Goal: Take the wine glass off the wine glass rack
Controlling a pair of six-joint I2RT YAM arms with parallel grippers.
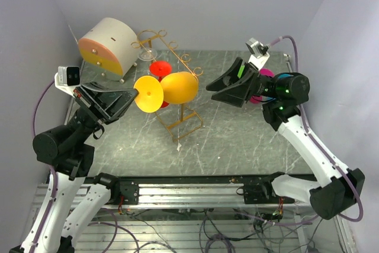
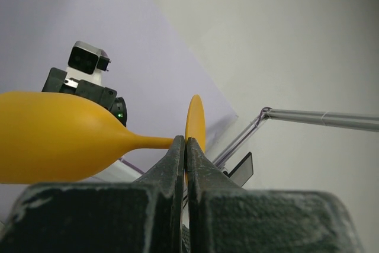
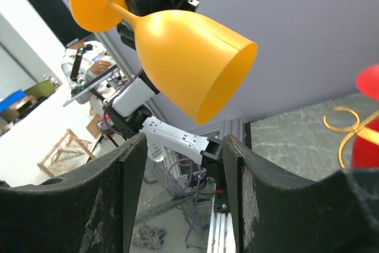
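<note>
A yellow wine glass [image 1: 179, 87] is held on its side above the near end of the gold wire wine glass rack [image 1: 180, 124]. Its bowl points right. My left gripper [image 1: 135, 93] is shut on the glass's round foot [image 2: 195, 119], with the stem running off to the right of the fingers [image 2: 175, 164]. My right gripper [image 1: 212, 93] hangs open just right of the bowl and apart from it. In the right wrist view the bowl's mouth [image 3: 189, 57] faces the right gripper [image 3: 183, 146], whose jaws hold nothing.
A red glass [image 1: 160, 68] hangs on the rack behind the yellow one, also visible in the right wrist view [image 3: 366, 84]. A round white-and-orange drawer box [image 1: 106, 45] stands at the back left. Something magenta [image 1: 266, 73] shows behind the right wrist. Walls close in on three sides.
</note>
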